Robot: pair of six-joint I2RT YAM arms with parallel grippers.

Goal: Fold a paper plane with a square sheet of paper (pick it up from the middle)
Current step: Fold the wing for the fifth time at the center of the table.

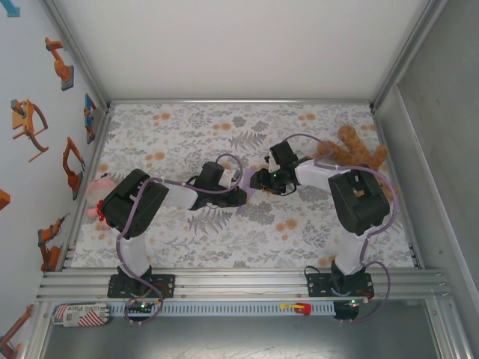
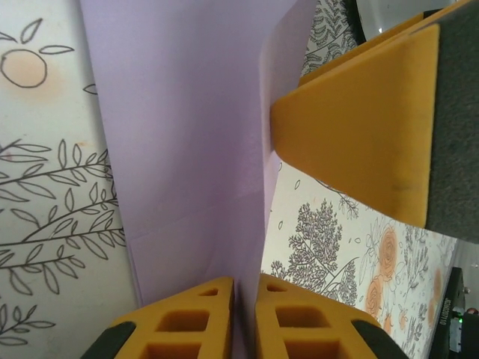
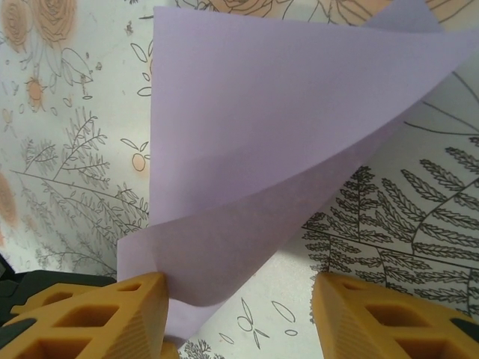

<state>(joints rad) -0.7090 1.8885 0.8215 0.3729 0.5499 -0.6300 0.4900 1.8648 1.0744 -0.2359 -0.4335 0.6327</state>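
The flower-patterned bench (image 1: 299, 239) carries both arms, which meet over its middle, and the square sheet of paper (image 2: 187, 149) is there between them, raised off the cloth rather than lying flat.

By my judgement the task is at an early stage. The sheet has been picked up and bent over on itself into a loose double layer, but no sharp crease shows, and nothing has the narrow pointed shape of a plane. The centre crease and every fold after it are left to do.

From the left wrist the sheet stands on edge, and its long run leads straight away from the fingers, with the bend following the same line. From the right wrist the folded-over flap (image 3: 284, 134) narrows to a soft corner pointing back toward that wrist's own fingers. From above it is too small to tell its direction.

The left claw (image 2: 245, 288) is nearly pressed together, pinching the sheet's lower edge. The right claw (image 3: 239, 288) stands spread, the paper brushing one finger (image 3: 142, 314) but not gripped.
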